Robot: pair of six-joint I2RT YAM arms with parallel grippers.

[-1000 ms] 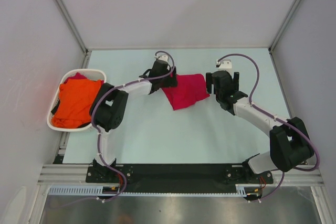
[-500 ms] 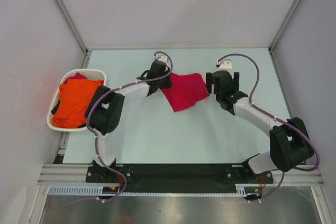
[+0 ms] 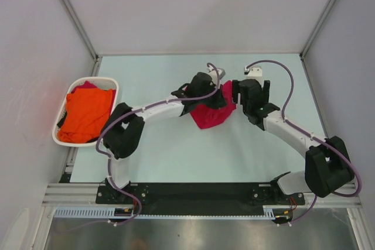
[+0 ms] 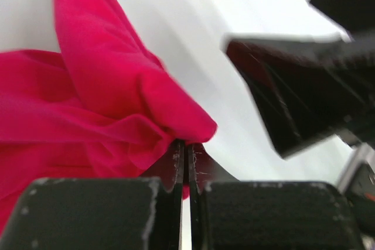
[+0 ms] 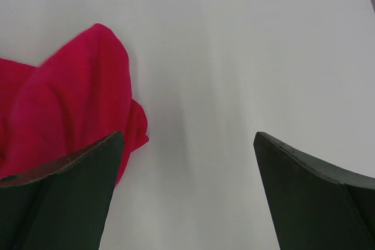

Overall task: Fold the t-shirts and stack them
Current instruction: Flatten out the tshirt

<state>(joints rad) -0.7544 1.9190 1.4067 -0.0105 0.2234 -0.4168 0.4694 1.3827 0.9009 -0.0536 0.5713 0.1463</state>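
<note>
Compared with one second ago, my left pincer (image 4: pixel 186 155) has travelled to the right over the far half of the surface (image 3: pixel 176 156). It is now clenched on a fold of the crimson t-shirt (image 3: pixel 210 118), while before it was released. The shirt lay spread and rather flat then. Now it is gathered into a smaller heap between the middle and the far edge of the surface, and in the left wrist view one part stands up as a peak above the pincer. My right pincer (image 5: pixel 188 144) has stayed wide open, holding nothing, just beside the shirt's right edge. The orange t-shirt (image 3: pixel 85 115) has not moved: it lies in the white basket (image 3: pixel 87 81) at the left edge of the surface.
</note>
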